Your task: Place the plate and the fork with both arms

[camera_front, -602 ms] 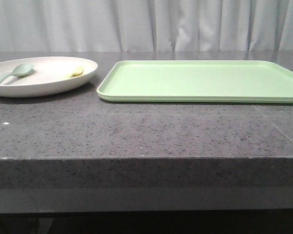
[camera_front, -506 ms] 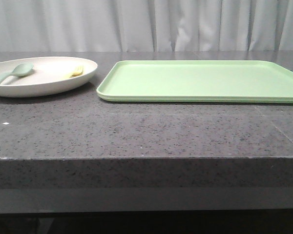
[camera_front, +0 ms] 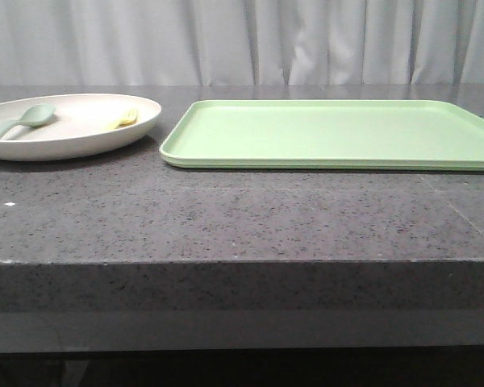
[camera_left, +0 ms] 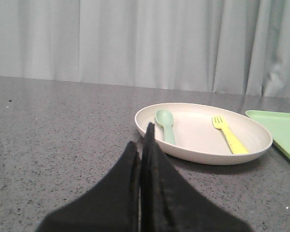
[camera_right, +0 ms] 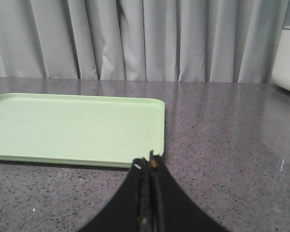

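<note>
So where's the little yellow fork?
The fork lies inside the plate on the table's left side, beside the spoon, left of the green tray.

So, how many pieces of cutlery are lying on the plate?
2. The grey-green spoon lies on the plate on the side away from the green tray; the yellow fork lies on the tray side. None appears hidden.

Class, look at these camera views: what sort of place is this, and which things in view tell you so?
Probably a staged test bench rather than a real kitchen: a dark speckled stone counter backed by plain grey curtains, bare except for a cream plate holding a fork and spoon, plus a green tray.
</note>
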`<state>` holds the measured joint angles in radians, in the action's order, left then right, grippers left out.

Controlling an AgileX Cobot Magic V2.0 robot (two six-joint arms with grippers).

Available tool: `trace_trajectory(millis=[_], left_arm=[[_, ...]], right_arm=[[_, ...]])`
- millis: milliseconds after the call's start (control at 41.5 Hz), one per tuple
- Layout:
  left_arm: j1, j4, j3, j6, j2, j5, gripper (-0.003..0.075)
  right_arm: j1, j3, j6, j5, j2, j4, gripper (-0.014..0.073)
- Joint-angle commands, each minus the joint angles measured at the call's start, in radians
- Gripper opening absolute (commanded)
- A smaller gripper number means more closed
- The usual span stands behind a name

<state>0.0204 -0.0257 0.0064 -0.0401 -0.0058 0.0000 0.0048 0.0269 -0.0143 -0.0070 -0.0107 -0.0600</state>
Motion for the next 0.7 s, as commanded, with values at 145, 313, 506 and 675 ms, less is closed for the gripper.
trace_trajectory(millis=[145, 313, 506, 675], left_arm=[[0.008, -0.007, 0.003, -0.009, -0.022, -0.077, -0.0018], [0.008, -0.007, 0.003, -0.009, -0.022, -0.101, -0.0018], [0.008, -0.007, -0.031, -0.009, -0.022, -0.124, -0.0018], [0.008, -0.036, -0.165, -0.009, -0.018, -0.064, -0.0018]], right_arm=[[-0.004, -0.003, -0.001, -0.085, -0.018, 0.009, -0.0122], [-0.004, -0.003, -0.001, -0.087, -0.018, 0.009, -0.0122], [-0.004, -0.023, -0.001, -0.137, -0.018, 0.009, -0.0122], [-0.004, -0.177, -0.001, -0.059, -0.018, 0.009, -0.0122]])
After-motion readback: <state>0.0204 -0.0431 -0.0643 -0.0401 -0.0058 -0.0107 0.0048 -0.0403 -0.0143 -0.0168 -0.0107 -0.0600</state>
